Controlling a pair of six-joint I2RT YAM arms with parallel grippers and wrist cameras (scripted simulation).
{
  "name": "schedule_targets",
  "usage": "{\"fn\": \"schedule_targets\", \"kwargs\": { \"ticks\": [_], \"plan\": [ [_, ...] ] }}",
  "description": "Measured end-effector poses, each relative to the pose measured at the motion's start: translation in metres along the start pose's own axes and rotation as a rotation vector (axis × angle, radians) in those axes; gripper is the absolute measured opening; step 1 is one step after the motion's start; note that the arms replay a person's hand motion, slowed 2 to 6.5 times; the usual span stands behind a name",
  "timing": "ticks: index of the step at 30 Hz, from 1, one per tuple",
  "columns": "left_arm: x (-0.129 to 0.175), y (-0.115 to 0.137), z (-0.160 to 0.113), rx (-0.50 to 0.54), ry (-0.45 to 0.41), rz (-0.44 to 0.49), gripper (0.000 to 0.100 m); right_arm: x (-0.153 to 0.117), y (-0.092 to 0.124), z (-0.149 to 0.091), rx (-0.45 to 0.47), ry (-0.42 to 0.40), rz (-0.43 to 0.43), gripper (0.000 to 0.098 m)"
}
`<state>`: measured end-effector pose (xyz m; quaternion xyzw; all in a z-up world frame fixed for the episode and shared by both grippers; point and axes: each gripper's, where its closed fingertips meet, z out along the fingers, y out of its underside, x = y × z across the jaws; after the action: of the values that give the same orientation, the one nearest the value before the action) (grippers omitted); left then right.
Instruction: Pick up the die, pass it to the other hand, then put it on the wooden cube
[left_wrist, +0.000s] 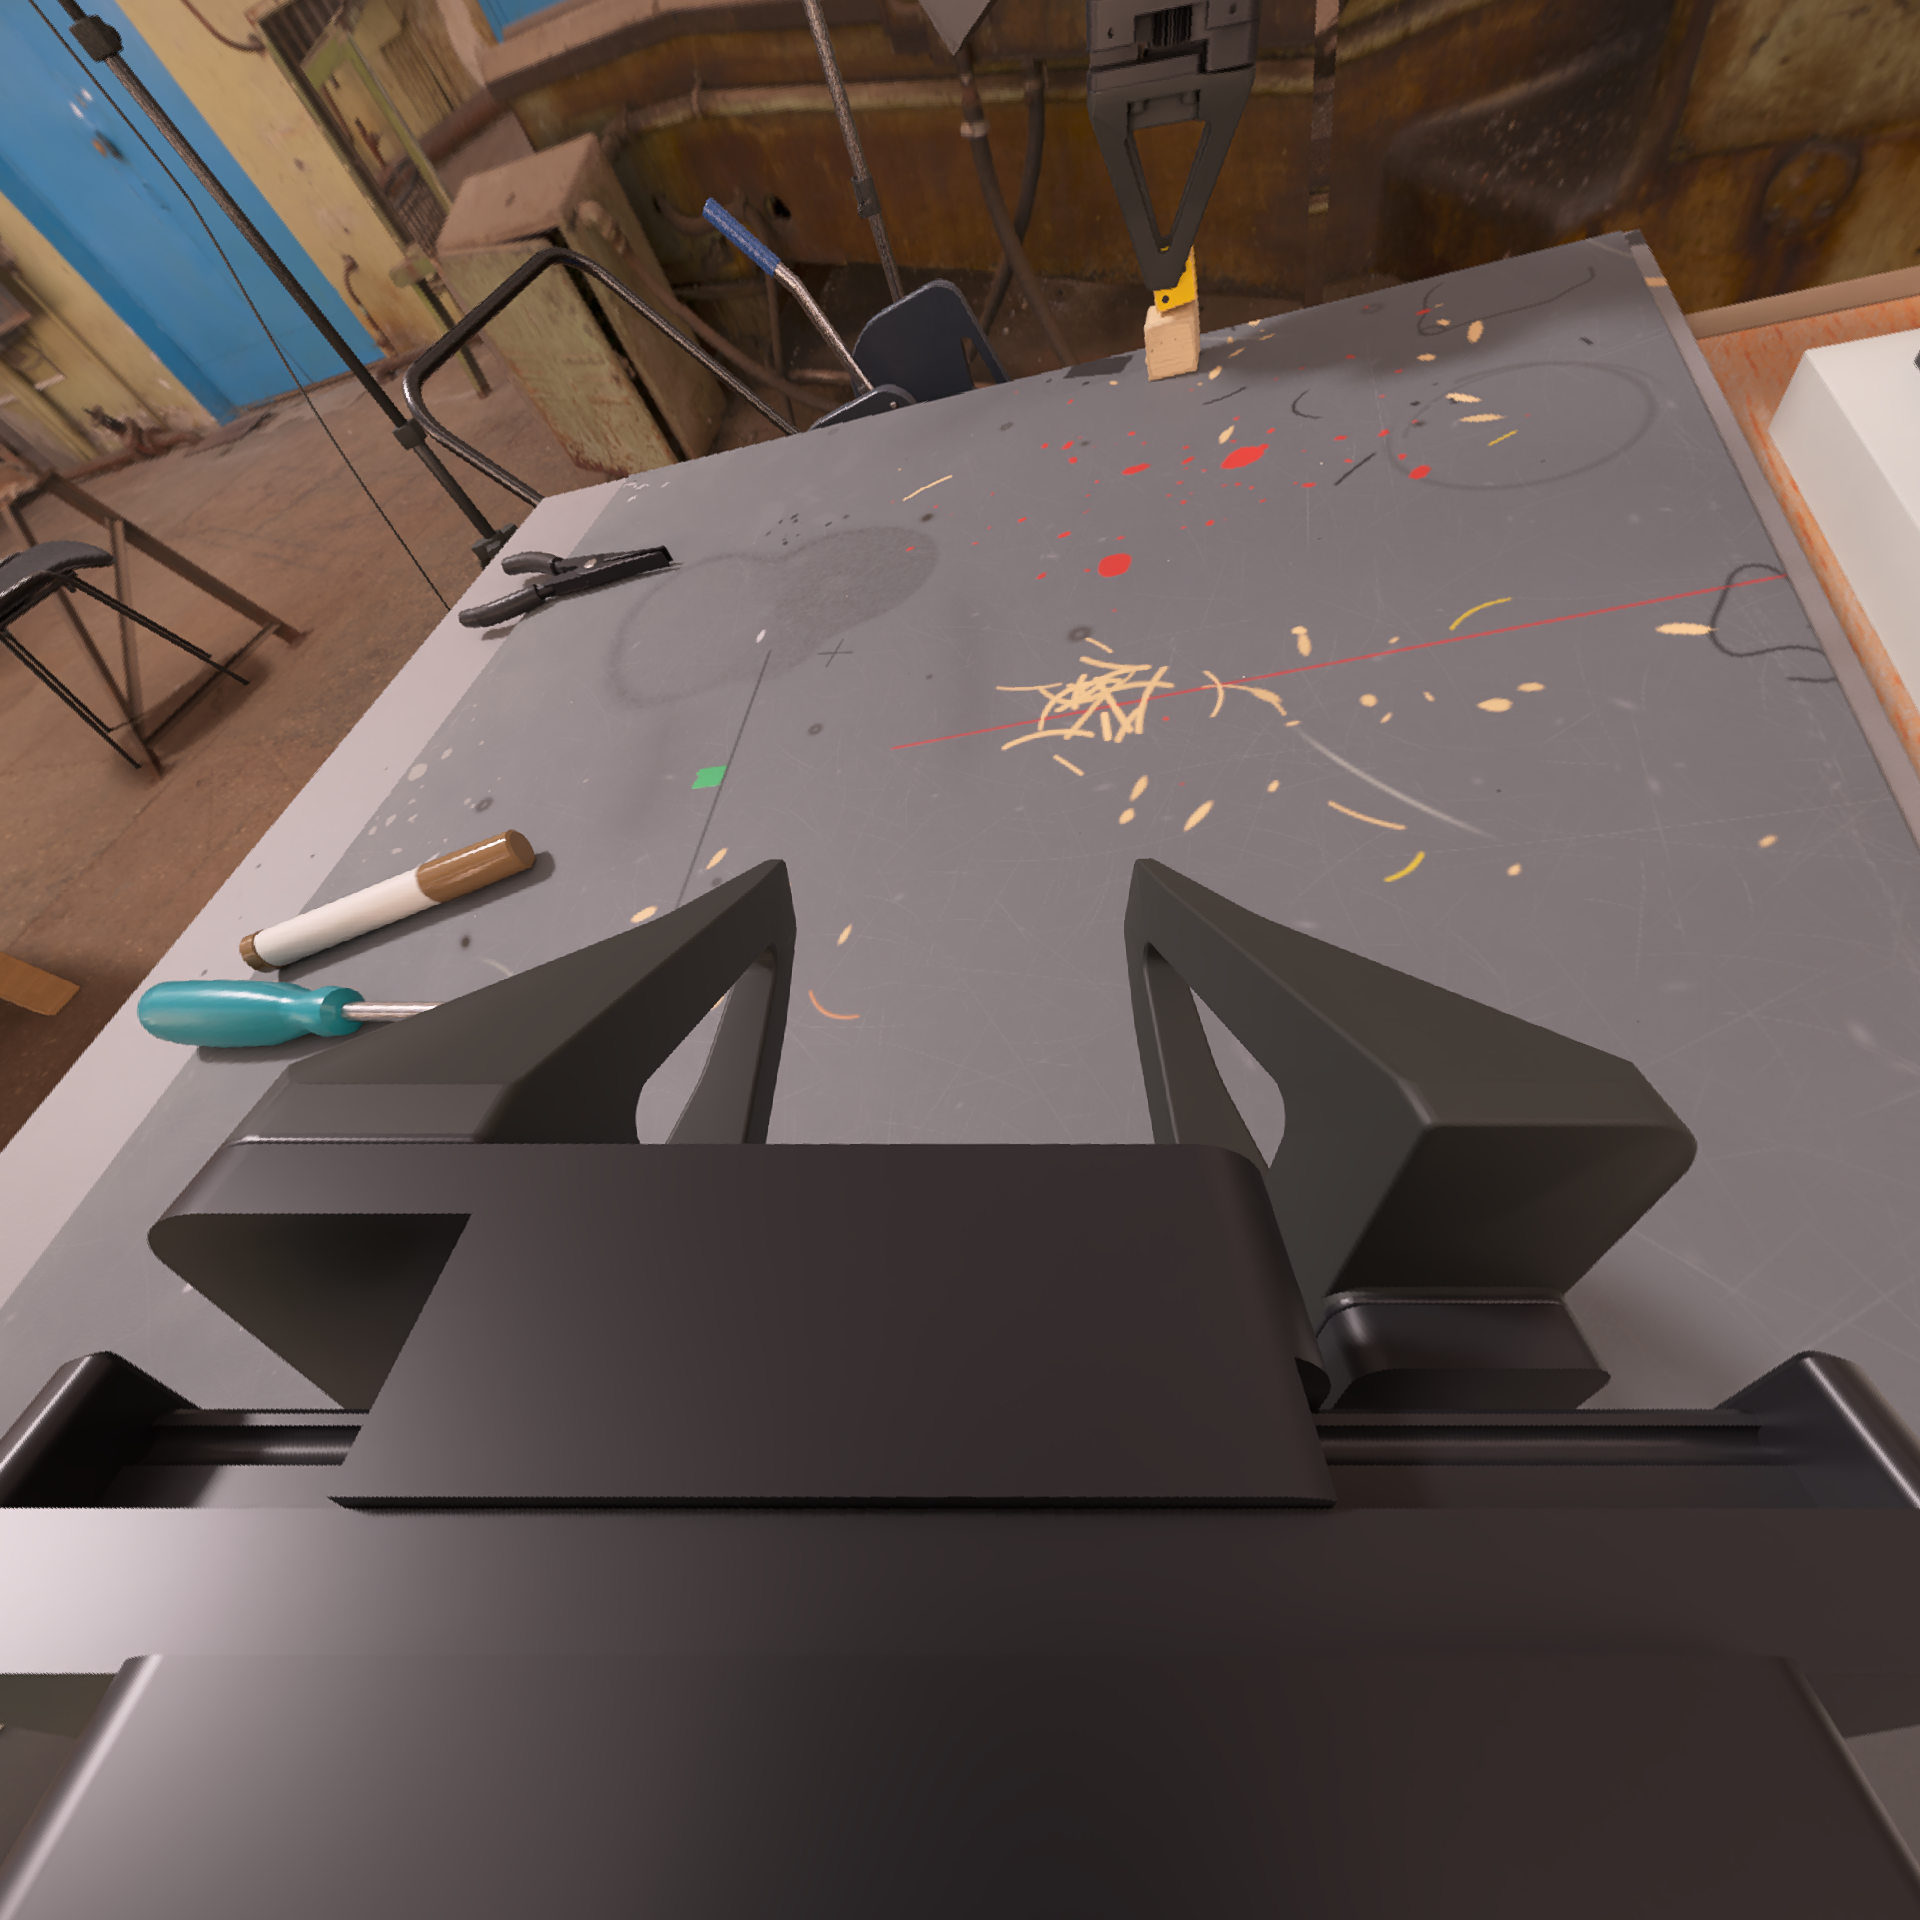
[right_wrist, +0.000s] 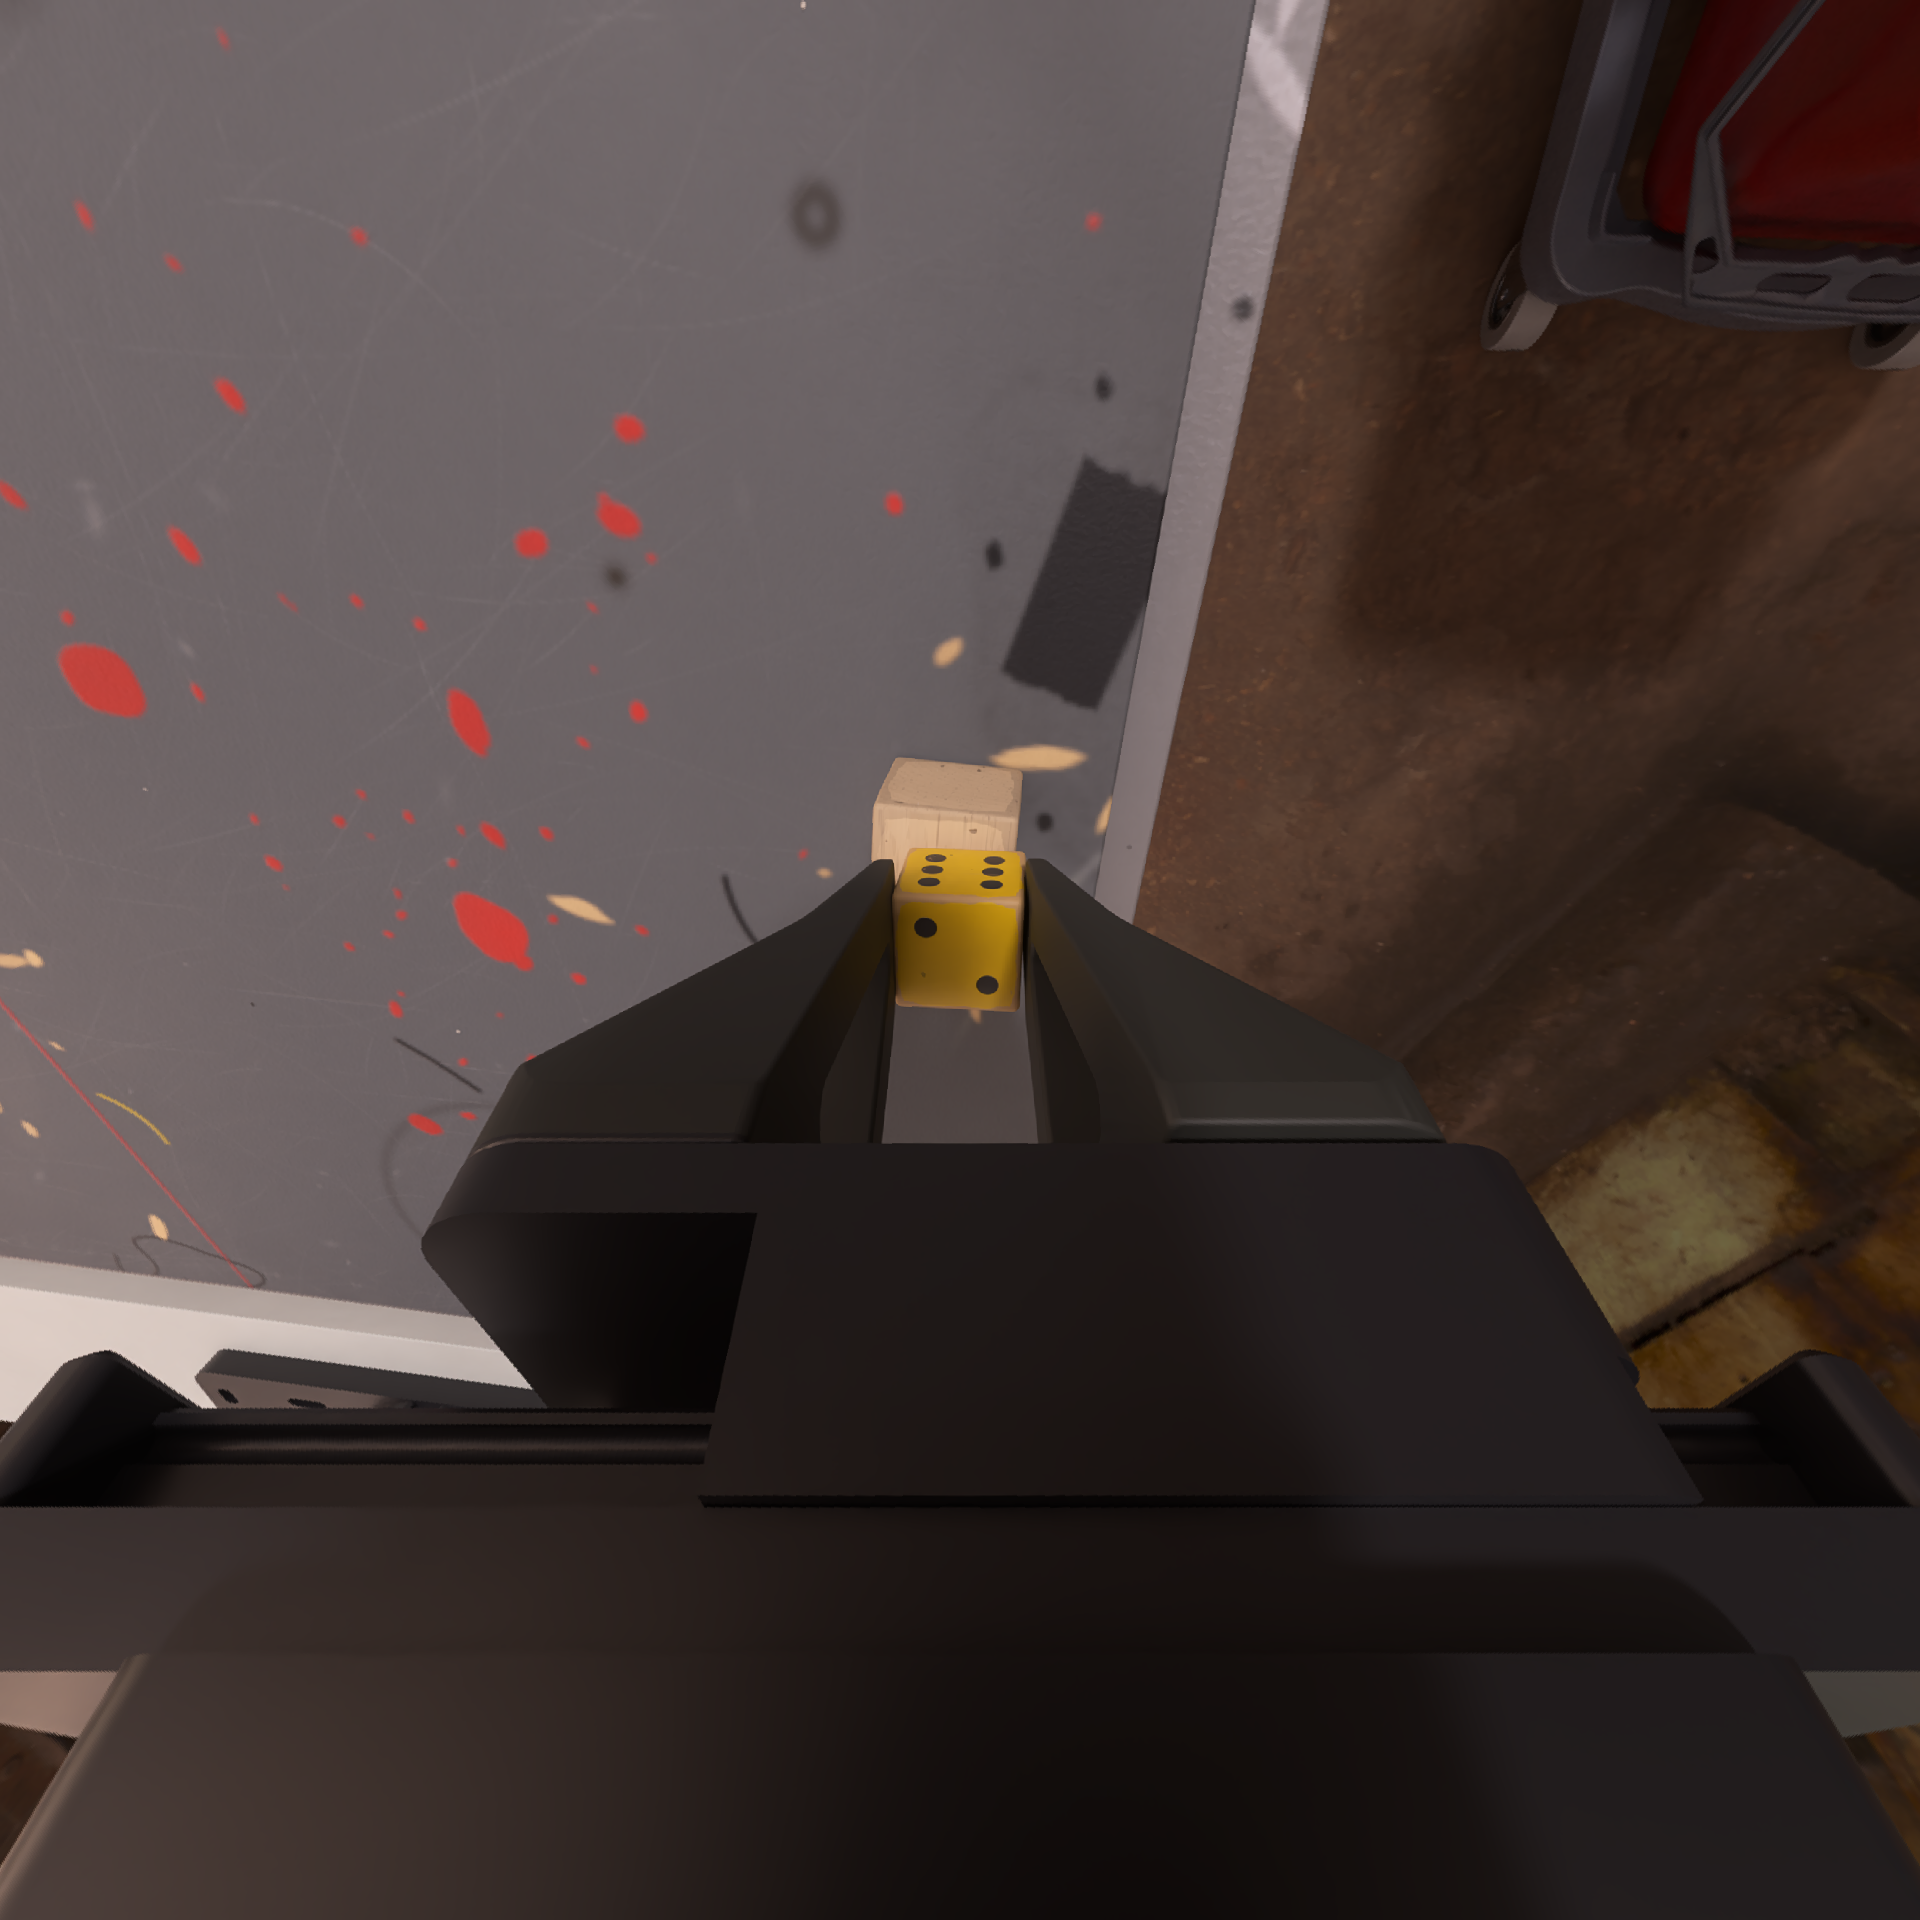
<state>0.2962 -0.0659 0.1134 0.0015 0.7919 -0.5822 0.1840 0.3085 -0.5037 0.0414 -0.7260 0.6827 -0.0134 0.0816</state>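
My right gripper (right_wrist: 958, 868) is shut on the yellow die (right_wrist: 956, 930) with black pips, held between its fingertips just above the pale wooden cube (right_wrist: 945, 805). The cube stands near the table's edge. In the left wrist view the right gripper (left_wrist: 1172, 272) hangs point-down at the far end of the table, with the die (left_wrist: 1176, 286) right over the wooden cube (left_wrist: 1172, 343). I cannot tell whether die and cube touch. My left gripper (left_wrist: 956, 883) is open and empty, low over the near part of the grey table (left_wrist: 935, 623).
Black pliers (left_wrist: 566, 584), a white marker with a brown cap (left_wrist: 390, 899) and a teal-handled screwdriver (left_wrist: 270, 1013) lie along the table's left side. A white box (left_wrist: 1860, 457) sits at the right. The table edge (right_wrist: 1195, 468) runs close beside the cube.
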Motion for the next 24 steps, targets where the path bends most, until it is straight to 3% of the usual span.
{"fn": "schedule_targets", "kwargs": {
  "ticks": [6, 8, 10, 13, 15, 17, 20, 24],
  "plan": [
    [0.002, -0.001, 0.000, -0.001, 0.003, 0.009, 0.055, 0.002, -0.001, 0.002, 0.001, 0.002, 0.013, 0.0202],
    [0.001, -0.001, 0.000, 0.000, 0.002, 0.010, 0.055, 0.002, -0.002, 0.002, 0.006, 0.002, 0.019, 0.0247],
    [0.001, -0.002, 0.000, 0.002, 0.001, 0.011, 0.055, 0.001, -0.003, -0.001, 0.015, 0.005, 0.019, 0.0402],
    [0.001, -0.003, 0.000, 0.005, 0.000, 0.007, 0.056, 0.002, -0.006, -0.012, 0.041, 0.027, 0.012, 0.0782],
    [0.000, -0.003, -0.001, 0.007, -0.002, 0.004, 0.056, 0.003, -0.008, -0.023, 0.067, 0.048, 0.005, 0.0936],
    [-0.001, -0.004, -0.001, 0.009, -0.005, 0.000, 0.057, 0.005, -0.010, -0.036, 0.097, 0.067, 0.002, 0.0933],
    [-0.002, -0.004, -0.002, 0.012, -0.010, -0.005, 0.058, 0.010, -0.013, -0.056, 0.144, 0.096, 0.005, 0.0815],
    [-0.003, -0.006, -0.003, 0.018, -0.013, -0.006, 0.059, 0.022, -0.016, -0.082, 0.199, 0.144, 0.018, 0.0952]
  ]
}}
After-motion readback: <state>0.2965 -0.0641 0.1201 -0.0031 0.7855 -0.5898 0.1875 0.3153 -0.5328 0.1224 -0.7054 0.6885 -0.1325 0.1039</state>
